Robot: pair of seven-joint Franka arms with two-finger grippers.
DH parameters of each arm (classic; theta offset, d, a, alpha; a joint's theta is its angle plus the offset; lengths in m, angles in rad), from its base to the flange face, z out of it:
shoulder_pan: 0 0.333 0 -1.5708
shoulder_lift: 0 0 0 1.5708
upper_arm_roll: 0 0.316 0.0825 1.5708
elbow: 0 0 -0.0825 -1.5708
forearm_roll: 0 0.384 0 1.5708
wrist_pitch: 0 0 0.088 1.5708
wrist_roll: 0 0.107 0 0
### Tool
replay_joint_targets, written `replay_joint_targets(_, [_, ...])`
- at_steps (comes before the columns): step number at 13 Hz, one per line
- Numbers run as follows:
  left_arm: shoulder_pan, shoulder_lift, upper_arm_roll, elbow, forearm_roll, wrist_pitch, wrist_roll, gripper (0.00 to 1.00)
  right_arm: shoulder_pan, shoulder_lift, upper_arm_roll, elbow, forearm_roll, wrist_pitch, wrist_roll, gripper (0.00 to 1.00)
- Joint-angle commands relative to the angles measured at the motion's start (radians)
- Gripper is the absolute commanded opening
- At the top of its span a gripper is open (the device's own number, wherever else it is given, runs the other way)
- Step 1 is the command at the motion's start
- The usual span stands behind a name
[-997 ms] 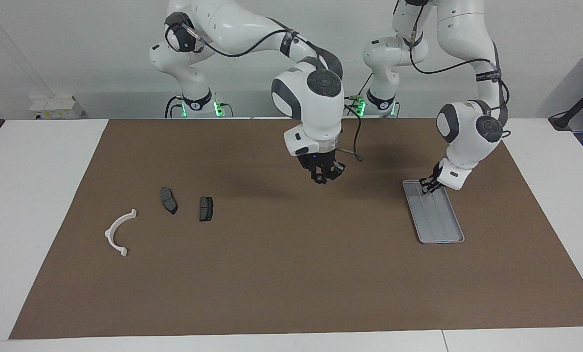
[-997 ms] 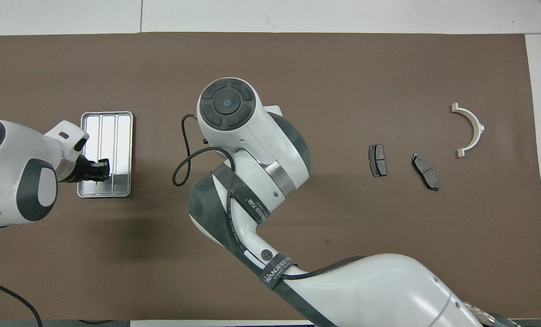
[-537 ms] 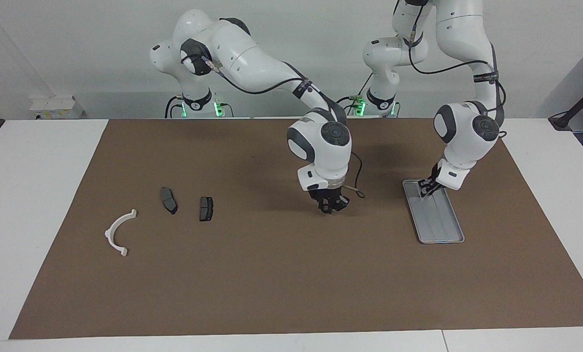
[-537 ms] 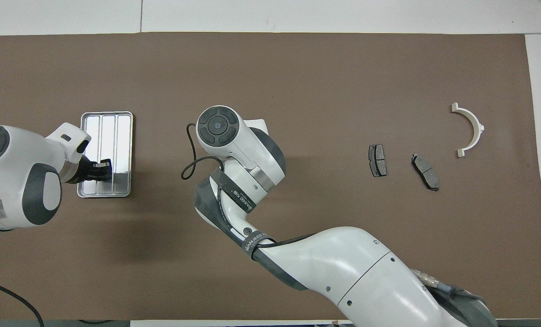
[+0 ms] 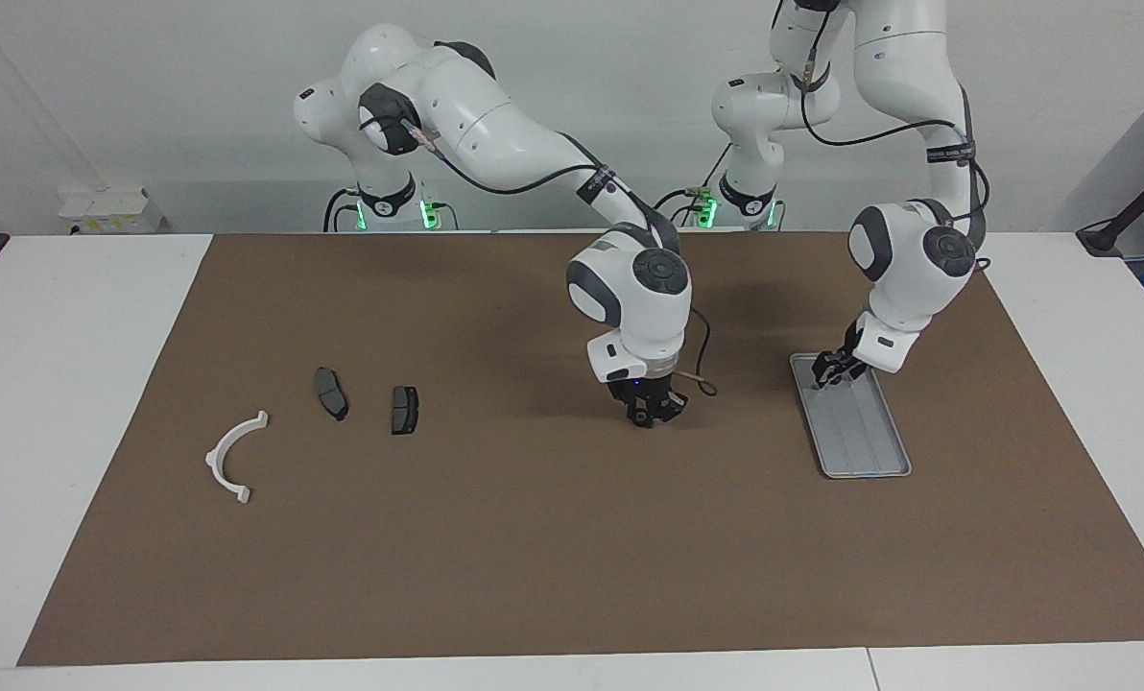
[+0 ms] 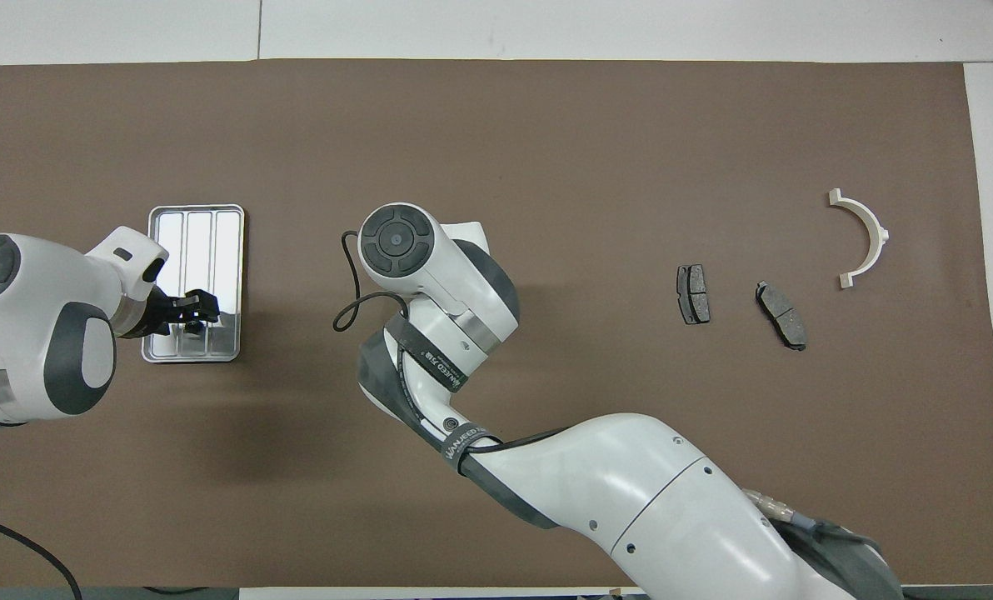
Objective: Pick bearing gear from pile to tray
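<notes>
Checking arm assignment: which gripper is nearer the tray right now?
Left. The left gripper is over the tray, at its end nearer the robots. The right gripper is low over the brown mat mid-table, apart from the tray.

The brown mat on the table point(image 5: 572, 576) lies bare along its whole edge farthest from the robots, so a gripper could sweep there unhindered. Toward the right arm's end, the white half-ring bracket point(image 5: 233, 459) and two brake pads point(image 5: 331, 393) point(image 5: 404, 410) sit close together, with narrow gaps between them. The right gripper point(image 5: 649, 415) hangs low over the mat's middle, its arm slanting back to its base and blocking that lane. Open mat separates it from the tray point(image 5: 865, 451), whose robot-side end is occupied by the left gripper point(image 5: 826, 372); the tray's other end is uncovered.
</notes>
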Motion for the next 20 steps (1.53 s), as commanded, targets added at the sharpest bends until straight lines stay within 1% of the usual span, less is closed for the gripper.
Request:
replay_joint_targets(1, [-0.002,-0.015,-0.004,0.057,-0.014,-0.057,-0.009,1.0,-0.008,0.011,-0.003,0.02,-0.016,-0.005,0.017,1.0])
replay_joint_targets(3, [-0.033,-0.01,-0.004,0.113,-0.015,-0.082,-0.013,1.0,-0.032,-0.007,-0.004,0.034,-0.017,-0.041,0.007,1.0])
replay_joint_targets(4, [-0.053,0.002,-0.004,0.134,-0.014,-0.084,-0.03,1.0,-0.063,-0.037,0.0,0.048,-0.017,-0.065,-0.019,1.0])
replay_joint_targets(6, [-0.109,0.012,-0.001,0.16,-0.012,-0.084,-0.1,1.0,-0.129,-0.088,0.008,0.048,0.001,-0.113,-0.175,1.0])
replay_joint_targets(8, [-0.187,0.031,0.0,0.223,-0.011,-0.103,-0.21,1.0,-0.195,-0.148,0.006,0.046,0.076,-0.157,-0.324,1.0])
replay_joint_targets(10, [-0.305,0.105,0.002,0.342,-0.005,-0.154,-0.384,1.0,-0.265,-0.189,0.006,0.045,0.104,-0.231,-0.517,1.0])
replay_joint_targets(11, [-0.359,0.142,0.002,0.39,-0.003,-0.163,-0.483,1.0,-0.288,-0.203,0.006,0.043,0.114,-0.261,-0.595,1.0])
replay_joint_targets(13, [-0.482,0.241,0.002,0.481,0.044,-0.159,-0.684,1.0,-0.347,-0.234,0.006,0.037,0.122,-0.3,-0.747,1.0])
replay_joint_targets(14, [-0.533,0.284,0.002,0.488,0.058,-0.141,-0.74,1.0,-0.367,-0.243,0.005,0.039,0.121,-0.321,-0.829,1.0])
replay_joint_targets(15, [-0.56,0.306,0.002,0.498,0.061,-0.099,-0.751,1.0,-0.39,-0.26,0.003,0.036,0.118,-0.335,-0.893,1.0])
replay_joint_targets(17, [-0.568,0.311,0.0,0.469,0.089,-0.076,-0.751,1.0,-0.451,-0.288,0.003,0.03,0.11,-0.364,-1.033,1.0])
replay_joint_targets(20, [-0.576,0.32,0.0,0.447,0.09,-0.065,-0.753,1.0,-0.545,-0.369,0.002,-0.058,0.11,-0.352,-1.197,1.0])
